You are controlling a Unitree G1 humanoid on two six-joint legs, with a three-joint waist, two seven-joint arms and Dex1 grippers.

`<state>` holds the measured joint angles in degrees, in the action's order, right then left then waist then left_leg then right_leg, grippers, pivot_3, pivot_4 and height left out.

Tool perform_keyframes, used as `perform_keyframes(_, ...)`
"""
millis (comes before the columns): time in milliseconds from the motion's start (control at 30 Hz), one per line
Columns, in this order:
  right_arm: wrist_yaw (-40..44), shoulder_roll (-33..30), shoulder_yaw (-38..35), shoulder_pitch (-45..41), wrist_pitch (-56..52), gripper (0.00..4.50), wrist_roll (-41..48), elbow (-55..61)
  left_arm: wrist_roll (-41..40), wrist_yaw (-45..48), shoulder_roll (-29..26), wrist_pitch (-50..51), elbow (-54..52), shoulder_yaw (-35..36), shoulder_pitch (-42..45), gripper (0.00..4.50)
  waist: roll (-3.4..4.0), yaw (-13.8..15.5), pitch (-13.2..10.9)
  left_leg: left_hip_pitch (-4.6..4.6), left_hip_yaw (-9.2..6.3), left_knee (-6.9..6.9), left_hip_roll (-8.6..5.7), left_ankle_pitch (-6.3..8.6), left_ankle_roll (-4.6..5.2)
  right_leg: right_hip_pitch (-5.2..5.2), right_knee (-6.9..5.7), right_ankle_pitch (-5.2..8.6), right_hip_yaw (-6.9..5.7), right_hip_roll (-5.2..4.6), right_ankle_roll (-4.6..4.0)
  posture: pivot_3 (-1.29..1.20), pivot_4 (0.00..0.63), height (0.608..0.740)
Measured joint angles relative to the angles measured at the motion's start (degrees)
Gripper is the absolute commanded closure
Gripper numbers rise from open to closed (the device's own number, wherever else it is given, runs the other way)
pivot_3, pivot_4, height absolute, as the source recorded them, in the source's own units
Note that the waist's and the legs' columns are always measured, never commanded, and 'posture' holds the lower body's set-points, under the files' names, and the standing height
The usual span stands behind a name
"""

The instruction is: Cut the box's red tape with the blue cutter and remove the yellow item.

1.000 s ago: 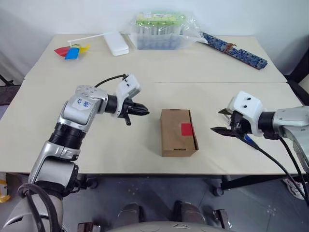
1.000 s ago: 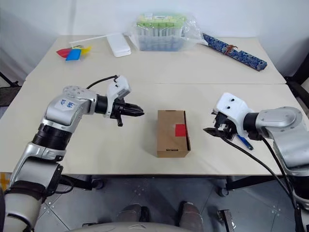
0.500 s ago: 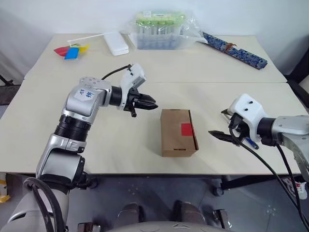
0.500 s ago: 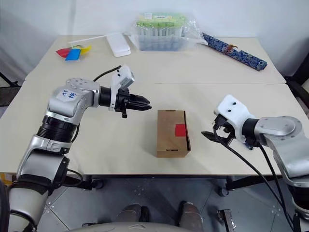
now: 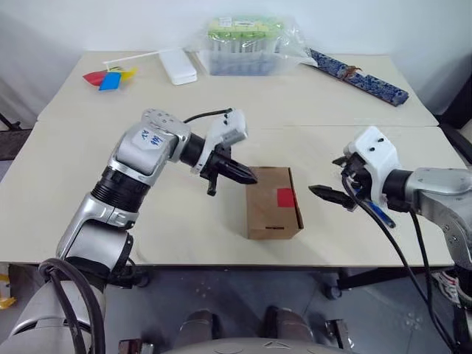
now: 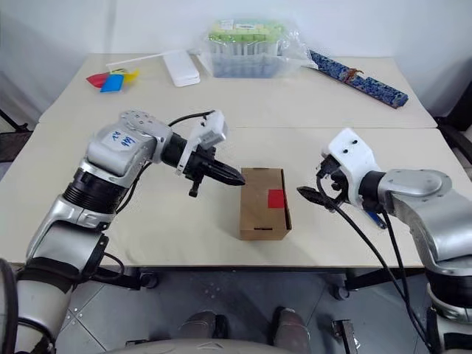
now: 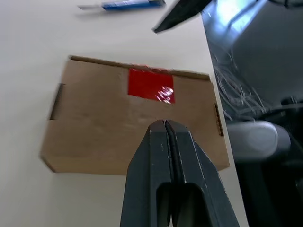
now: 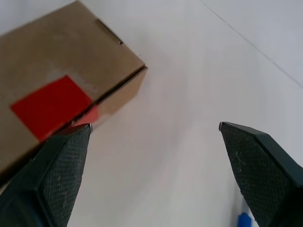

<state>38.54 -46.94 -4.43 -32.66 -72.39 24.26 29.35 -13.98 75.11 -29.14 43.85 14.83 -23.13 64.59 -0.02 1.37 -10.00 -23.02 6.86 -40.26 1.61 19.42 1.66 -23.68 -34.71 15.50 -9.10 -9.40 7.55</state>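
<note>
The brown box point(image 5: 267, 210) lies flat near the table's front edge, with the red tape point(image 5: 285, 197) across its right flap seam. My left gripper point(image 5: 248, 178) is shut with nothing in it, its tip just over the box's left top edge; in the left wrist view its fingers point(image 7: 182, 156) point at the red tape point(image 7: 150, 85). My right gripper point(image 5: 324, 178) stands open to the right of the box, apart from it. The blue cutter point(image 5: 377, 214) lies on the table behind that gripper, partly hidden by it. The yellow item is at the far left edge of the left eye view.
At the back of the table are a plastic-wrapped green-topped container point(image 5: 247, 44), a white flat case point(image 5: 178, 66), a paper pinwheel point(image 5: 109, 77) at the left and a long blue patterned strip point(image 5: 358, 76) at the right. The front table edge point(image 5: 221, 264) runs just below the box.
My left gripper has swung right to the box's left edge and closed fully. My right gripper has rolled at the wrist and edged toward the box, staying open.
</note>
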Motion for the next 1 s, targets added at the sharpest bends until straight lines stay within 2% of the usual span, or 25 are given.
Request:
perform_keyframes(300,-7.85,10.43,1.73,-2.21,-11.14,0.00,1.53,-0.16,5.78,0.28,4.67,-8.04,7.03,-4.97,-0.33,4.49,0.00,-0.12,0.00,-0.08,0.02,0.00,-0.01,0.00,0.00,-0.11,-0.07,0.00,0.01,0.00,0.00,0.00,0.150,0.740)
perform_keyframes(600,-9.58,10.93,1.52,-1.03,-10.71,0.00,1.66,-0.06,7.98,1.46,5.58,-11.43,8.49,-4.93,-0.32,4.49,-0.02,-0.04,0.03,0.06,0.01,-0.04,0.00,0.00,0.00,0.01,-0.12,0.00,0.03,0.00,0.00,0.00,0.150,0.740)
perform_keyframes(1000,-6.94,5.06,2.40,1.72,-3.30,0.00,1.96,-2.99,9.32,2.55,6.34,-13.33,8.84,-4.95,-0.53,4.49,-0.23,0.24,0.17,0.31,-0.05,-0.09,-0.01,0.01,0.03,0.34,-0.09,0.00,0.05,-0.03,0.00,0.00,0.150,0.740)
